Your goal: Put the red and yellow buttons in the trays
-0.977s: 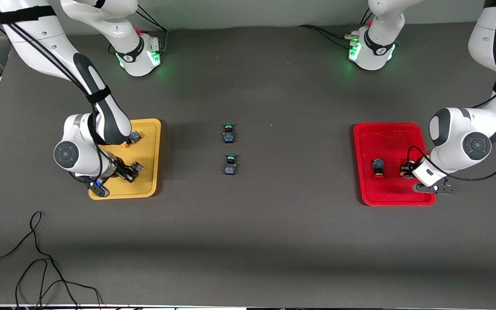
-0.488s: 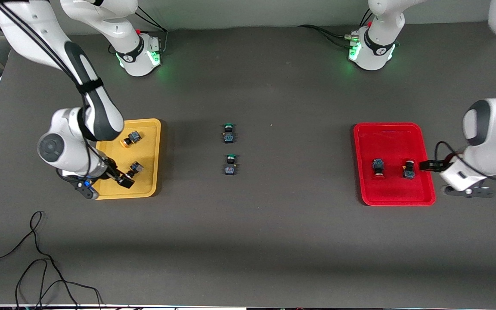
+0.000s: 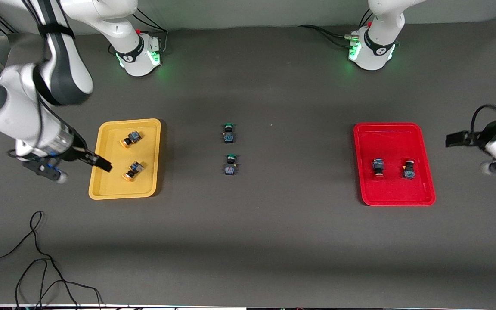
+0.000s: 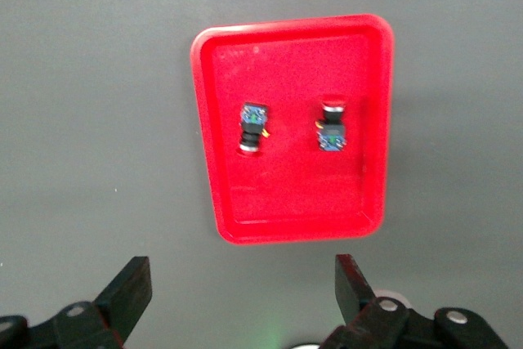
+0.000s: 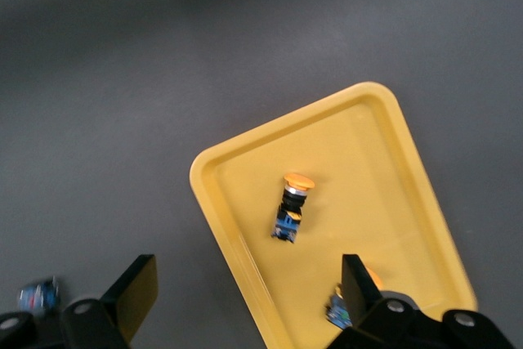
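Two yellow-capped buttons (image 3: pixel 130 138) (image 3: pixel 132 170) lie in the yellow tray (image 3: pixel 106 193). Two red-capped buttons (image 3: pixel 377 167) (image 3: pixel 408 169) lie in the red tray (image 3: pixel 420 200). My right gripper (image 3: pixel 98 162) is open and empty, raised over the yellow tray's edge at the right arm's end. Its wrist view shows the tray (image 5: pixel 221 226), one button (image 5: pixel 292 206) and a second (image 5: pixel 339 308) partly hidden by a finger. My left gripper (image 3: pixel 458 138) is open and empty over bare table beside the red tray. Its wrist view shows that tray (image 4: pixel 208 120) and both buttons (image 4: pixel 252 128) (image 4: pixel 332 127).
Two green-capped buttons (image 3: pixel 228 133) (image 3: pixel 230 165) lie on the dark table midway between the trays. A loose black cable (image 3: pixel 37 258) lies near the front edge at the right arm's end. The arm bases (image 3: pixel 138 54) (image 3: pixel 370 51) stand along the farther edge.
Both grippers have let go of their buttons and risen away from the trays, each toward its own end of the table. All four buttons stay in the trays.
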Tool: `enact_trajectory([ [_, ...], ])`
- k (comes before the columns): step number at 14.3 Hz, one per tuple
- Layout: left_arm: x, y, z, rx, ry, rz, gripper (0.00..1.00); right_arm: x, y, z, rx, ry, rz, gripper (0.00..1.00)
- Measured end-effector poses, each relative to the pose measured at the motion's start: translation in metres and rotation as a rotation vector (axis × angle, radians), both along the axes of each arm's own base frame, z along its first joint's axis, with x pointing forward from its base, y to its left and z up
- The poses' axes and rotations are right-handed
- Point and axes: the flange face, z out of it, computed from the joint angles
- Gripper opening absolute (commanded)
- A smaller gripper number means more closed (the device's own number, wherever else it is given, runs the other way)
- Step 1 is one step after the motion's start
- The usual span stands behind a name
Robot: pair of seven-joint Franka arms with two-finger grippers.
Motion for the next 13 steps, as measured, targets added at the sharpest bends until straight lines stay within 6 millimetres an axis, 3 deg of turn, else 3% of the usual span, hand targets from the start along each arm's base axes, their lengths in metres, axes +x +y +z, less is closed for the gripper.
enact_trajectory([
  [2,-0.012,-0.010,0.027,-0.008,-0.024,-0.001,1.00,-0.006,0.000,0.039,-0.005,-0.010,0.102,1.00],
  [5,-0.021,-0.038,0.050,-0.014,-0.060,-0.034,1.00,-0.008,-0.002,0.088,-0.014,-0.032,0.224,1.00],
  [10,-0.026,-0.075,0.058,-0.003,-0.075,-0.068,1.00,-0.016,-0.014,0.135,-0.035,-0.022,0.341,1.00],
  [13,-0.026,-0.079,0.058,-0.002,-0.075,-0.070,1.00,-0.021,-0.017,0.150,-0.034,-0.006,0.362,1.00],
])
